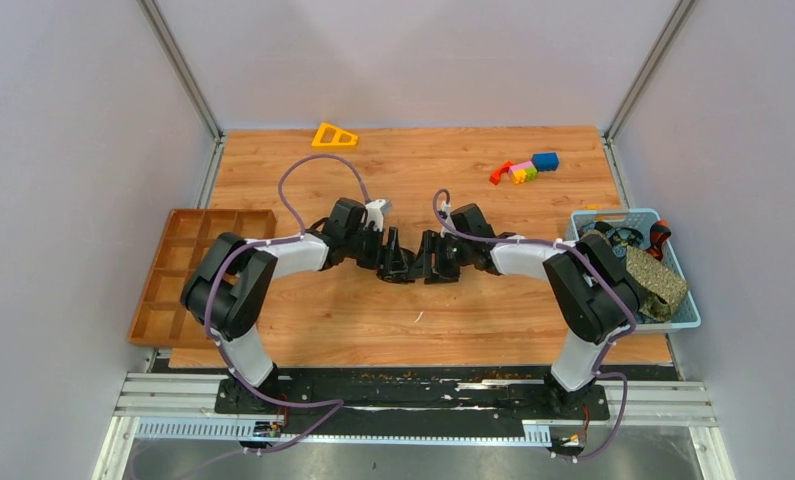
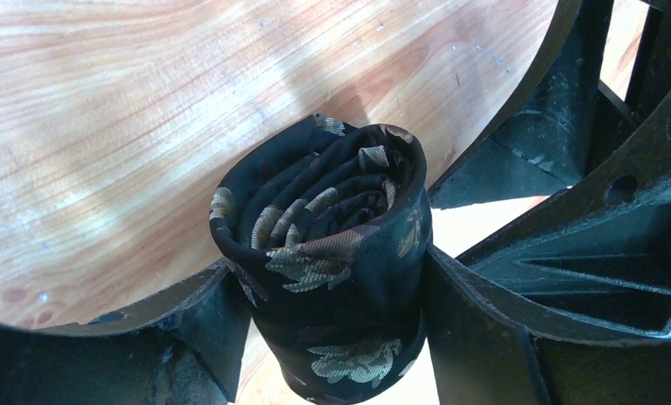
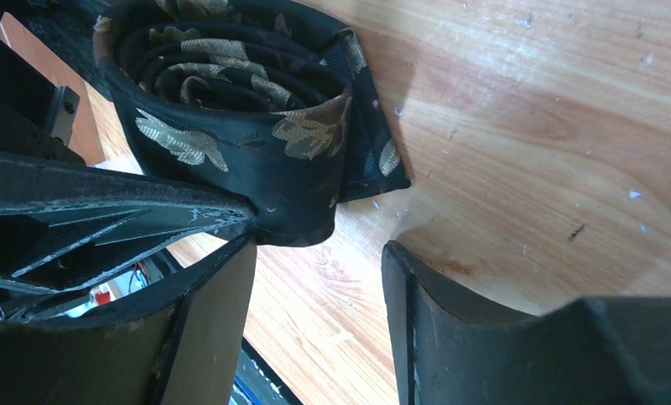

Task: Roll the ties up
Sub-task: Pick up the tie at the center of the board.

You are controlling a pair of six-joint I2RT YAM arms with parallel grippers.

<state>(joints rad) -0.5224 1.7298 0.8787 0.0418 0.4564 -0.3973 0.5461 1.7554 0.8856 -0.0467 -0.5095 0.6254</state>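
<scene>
One rolled tie (image 2: 332,245), hidden overhead, grasped by left claw (image 2: 330,325); right claw (image 3: 319,261) gapes.

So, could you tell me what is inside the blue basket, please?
An olive-tan speckled tie lies on top in the basket, dark items beside it; anything beneath is covered.

We read this as a robotics lab cell. Two robot arms (image 1: 235,285) are bolted to aluminium rails (image 1: 423,400) at the near edge of a wood-top table (image 1: 373,320). Plain grey panel walls (image 1: 73,150) in metal frame posts (image 1: 178,65) box it in. Purple cables (image 1: 303,175) loop off the arms. Test props sit around: compartment tray (image 1: 223,212), blue basket (image 1: 613,213), toy blocks (image 1: 523,168), yellow triangle piece (image 1: 333,136).
</scene>
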